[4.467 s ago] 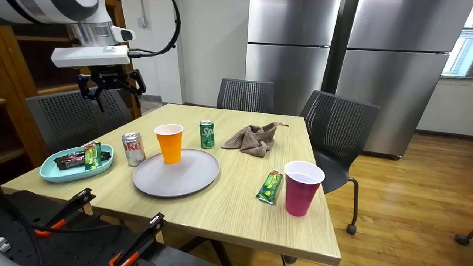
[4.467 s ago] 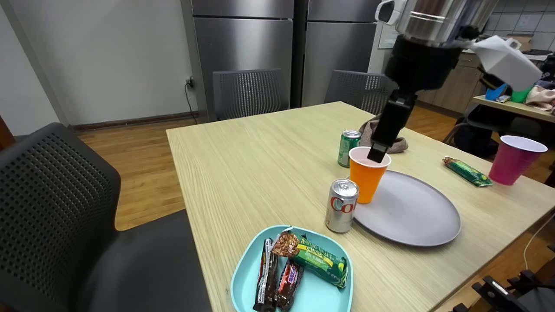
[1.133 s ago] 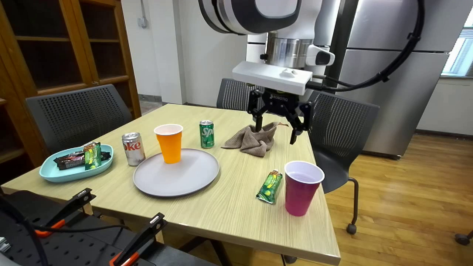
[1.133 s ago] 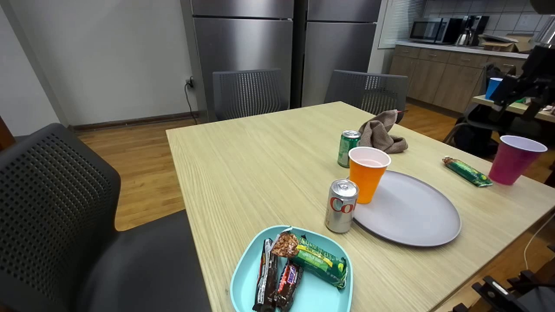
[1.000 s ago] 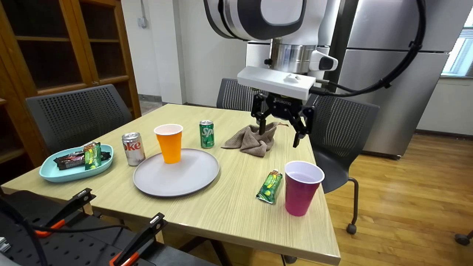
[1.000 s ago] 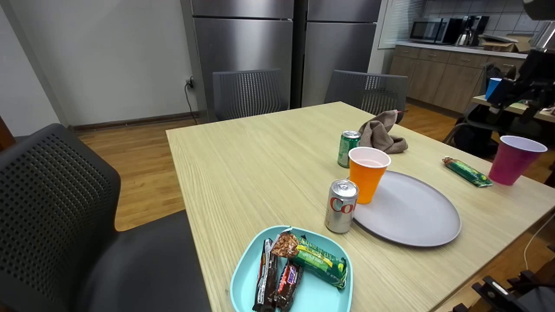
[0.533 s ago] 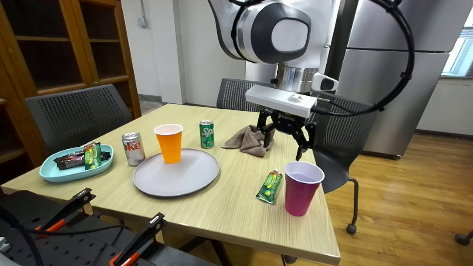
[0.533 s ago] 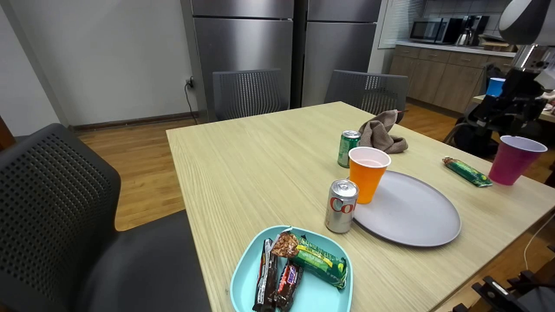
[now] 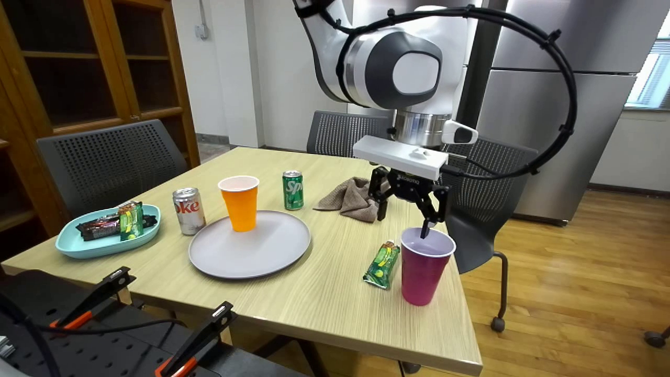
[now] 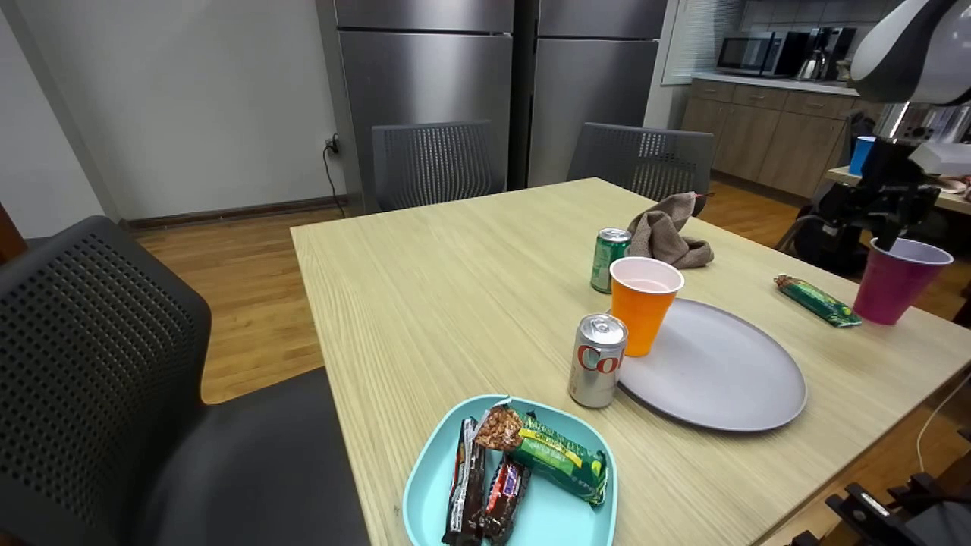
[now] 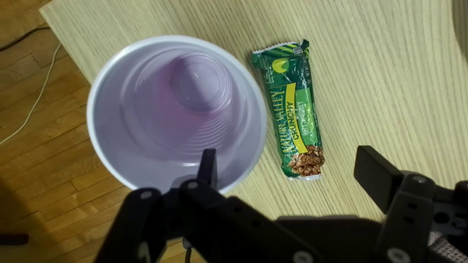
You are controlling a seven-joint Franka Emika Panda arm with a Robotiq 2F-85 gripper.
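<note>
Light wood table (image 9: 324, 283), stainless refrigerators (image 10: 425, 83) beyond it. Gripper (image 9: 403, 223) low at one corner of the table, fingers spread wide apart. One finger (image 11: 208, 164) reaches into the mouth of the magenta cup (image 9: 425, 277), which stands on the table near that corner; its mate hangs outside the rim. Contact with the cup wall: cannot tell. Green granola bar (image 11: 292, 109) lies just beside the cup. Crumpled brown cloth (image 9: 352, 200) sits farther back. Elsewhere on the table: gray plate (image 9: 272, 251) bearing an orange cup (image 9: 242, 209), Sprite can (image 9: 293, 192) near it, silver Coke can (image 9: 189, 212) just beside the plate, turquoise tray (image 10: 561, 523) of wrapped bars (image 10: 557, 455).
</note>
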